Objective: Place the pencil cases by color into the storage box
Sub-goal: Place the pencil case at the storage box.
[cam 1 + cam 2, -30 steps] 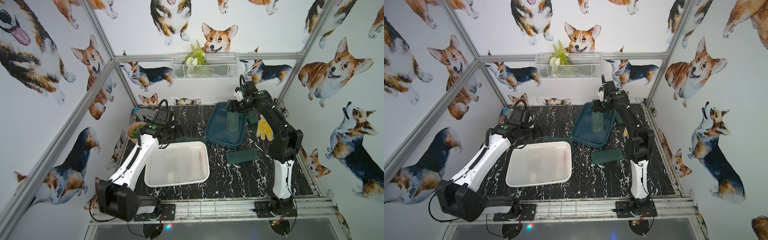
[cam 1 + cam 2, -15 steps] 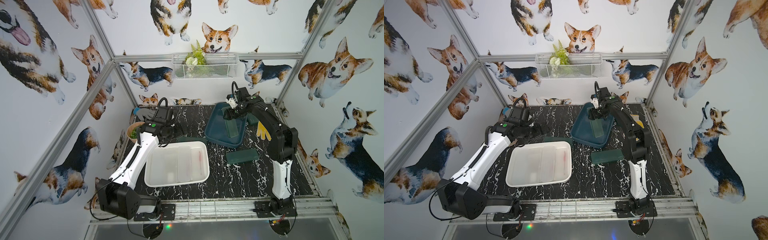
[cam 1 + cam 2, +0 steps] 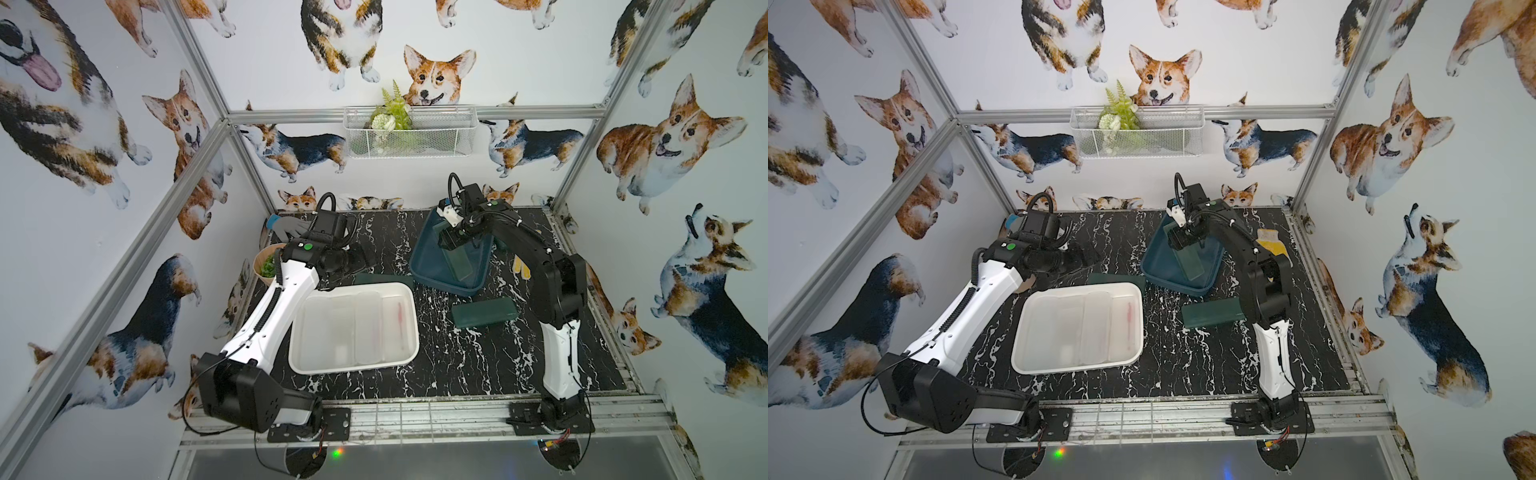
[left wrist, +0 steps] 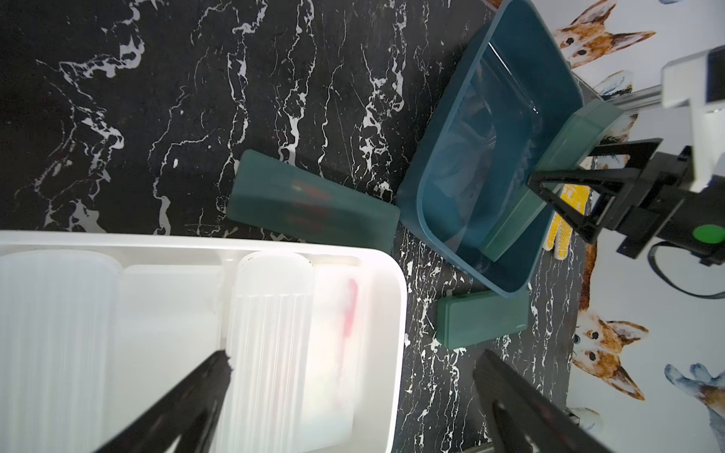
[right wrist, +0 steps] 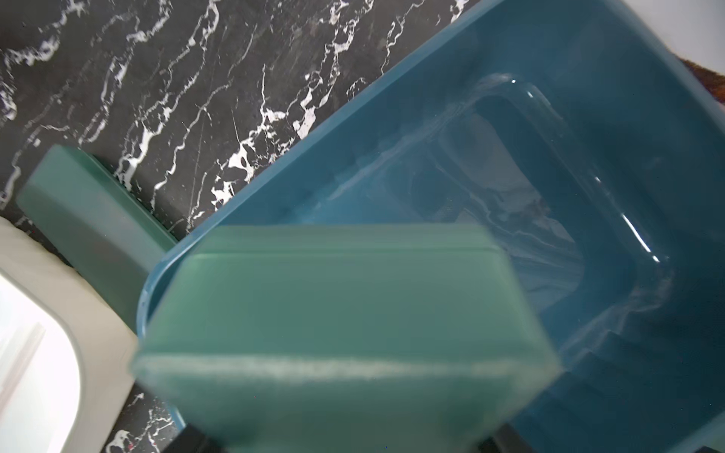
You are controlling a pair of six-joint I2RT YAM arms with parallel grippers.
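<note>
My right gripper (image 3: pixel 451 237) is shut on a green pencil case (image 3: pixel 459 259) and holds it tilted, its lower end down inside the blue storage box (image 3: pixel 417 257). The right wrist view is mostly filled by that case (image 5: pixel 345 325) over the blue box (image 5: pixel 588 98). A second green case (image 3: pixel 484 312) lies on the table in front of the blue box. A third green case (image 4: pixel 314 208) lies behind the white storage box (image 3: pixel 409 291). Several frosted white cases (image 4: pixel 270 333) lie in the white box. My left gripper (image 4: pixel 353 359) hangs open and empty above that box's back rim.
A yellow glove (image 3: pixel 521 266) lies right of the blue box, partly behind my right arm. A grey glove (image 3: pixel 289 226) and a bowl of greens (image 3: pixel 268 264) sit at the back left. A wire basket (image 3: pixel 409 131) hangs on the rear wall.
My right gripper has carried the green case left and down into the blue box, tilting it from upright. The left arm has barely shifted.
</note>
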